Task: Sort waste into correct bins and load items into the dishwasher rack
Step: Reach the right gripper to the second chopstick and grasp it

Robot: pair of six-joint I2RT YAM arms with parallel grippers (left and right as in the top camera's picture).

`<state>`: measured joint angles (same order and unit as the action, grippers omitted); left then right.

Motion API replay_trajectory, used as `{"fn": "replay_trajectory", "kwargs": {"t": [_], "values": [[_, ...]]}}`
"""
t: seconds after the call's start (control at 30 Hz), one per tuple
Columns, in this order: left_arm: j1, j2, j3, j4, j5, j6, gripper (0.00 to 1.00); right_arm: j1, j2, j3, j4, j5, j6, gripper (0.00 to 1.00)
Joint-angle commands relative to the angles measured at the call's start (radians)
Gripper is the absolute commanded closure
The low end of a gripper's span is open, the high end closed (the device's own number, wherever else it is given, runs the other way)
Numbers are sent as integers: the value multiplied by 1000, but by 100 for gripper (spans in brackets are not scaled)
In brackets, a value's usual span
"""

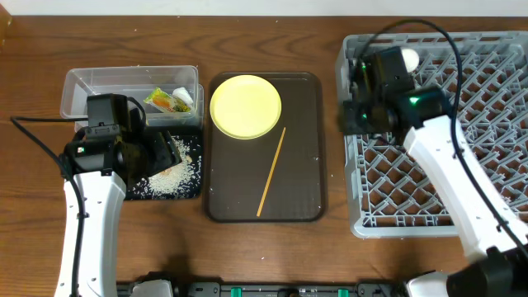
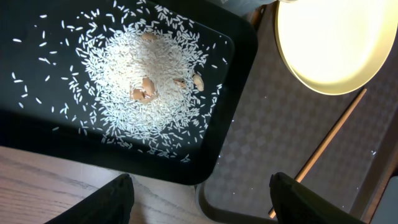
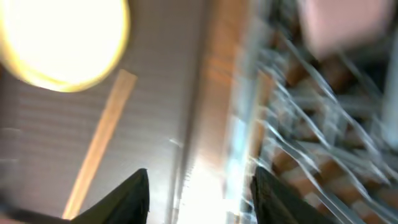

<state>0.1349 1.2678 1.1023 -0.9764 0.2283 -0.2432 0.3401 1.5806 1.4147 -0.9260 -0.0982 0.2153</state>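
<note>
Loose rice (image 1: 169, 175) (image 2: 143, 81) lies heaped in the black tray (image 1: 191, 188) (image 2: 37, 124), with a few tan bits in it. My left gripper (image 1: 165, 153) (image 2: 202, 196) hangs open over that tray, holding nothing. The clear tub (image 1: 107, 81) contains the green-and-yellow wrapper (image 1: 161, 101) and a white paper scrap (image 1: 183, 96). The yellow plate (image 1: 246, 106) (image 2: 336, 43) (image 3: 62, 37) and one chopstick (image 1: 271, 172) (image 2: 329, 140) (image 3: 99, 143) lie on the brown serving tray. My right gripper (image 1: 353, 115) (image 3: 202, 196) is open and empty at the left edge of the grey rack (image 1: 412, 173) (image 3: 298, 106).
The brown serving tray (image 1: 305, 165) (image 2: 273, 124) sits between the black tray and the rack. A white rounded dish (image 1: 407, 58) rests in the rack's far part, half hidden by my right arm. The right wrist view is motion-blurred.
</note>
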Motion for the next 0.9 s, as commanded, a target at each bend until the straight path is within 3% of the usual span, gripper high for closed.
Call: {"fn": "replay_trajectory", "kwargs": {"t": [0.0, 0.4, 0.73, 0.87], "values": [[4, 6, 14, -3, -13, -2, 27, 73, 24, 5, 31, -86, 0, 48], [4, 6, 14, -3, -13, -2, 27, 320, 276, 5, 163, -69, 118, 48], [4, 6, 14, -3, -13, -2, 27, 398, 456, 5, 175, 75, 226, 47], [4, 6, 14, -3, -13, -2, 27, 398, 494, 5, 155, 76, 226, 55]]}}
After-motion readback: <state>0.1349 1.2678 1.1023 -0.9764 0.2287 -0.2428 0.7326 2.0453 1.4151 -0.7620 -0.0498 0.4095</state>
